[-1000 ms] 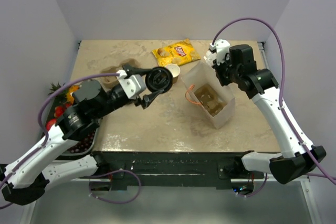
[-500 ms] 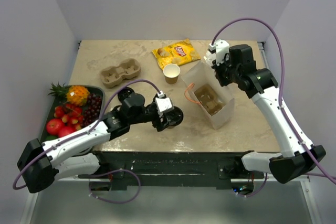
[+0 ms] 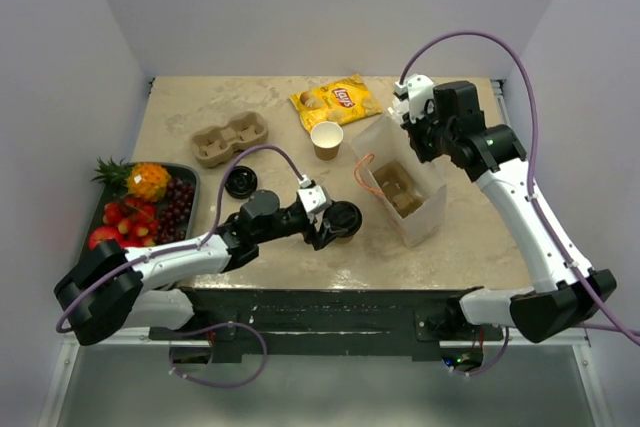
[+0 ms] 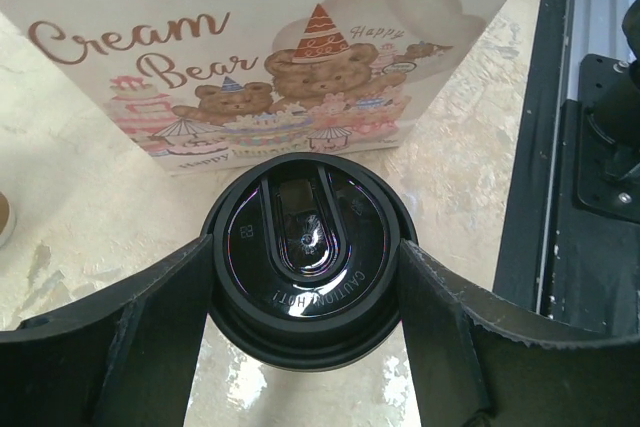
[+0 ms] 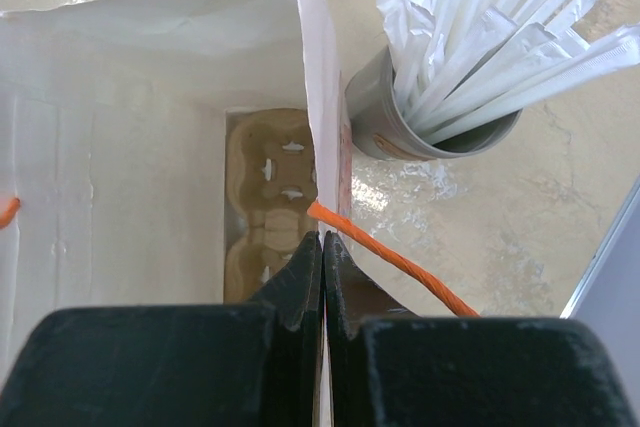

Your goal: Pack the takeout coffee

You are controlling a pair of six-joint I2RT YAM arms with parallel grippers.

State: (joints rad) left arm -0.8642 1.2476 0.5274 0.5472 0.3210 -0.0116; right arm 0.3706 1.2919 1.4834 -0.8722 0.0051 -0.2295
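A tan paper cup, white inside and with no lid, stands upright mid-table. My left gripper is low over the near table, its fingers pressed on both sides of a round black lid. Under that lid is a tan paper cup. The printed white paper bag stands just beyond it. My right gripper is shut on the bag's far wall, holding its mouth apart.
A pulp carrier lies inside the bag, and an orange cord handle hangs outside. A grey cup of wrapped straws stands beside the bag. Another black lid, a second carrier, a chip bag and a fruit tray are on the table.
My left arm came down from beside the open cup to the near table, then slid right toward the bag with the lid. The right gripper has stayed on the bag wall.
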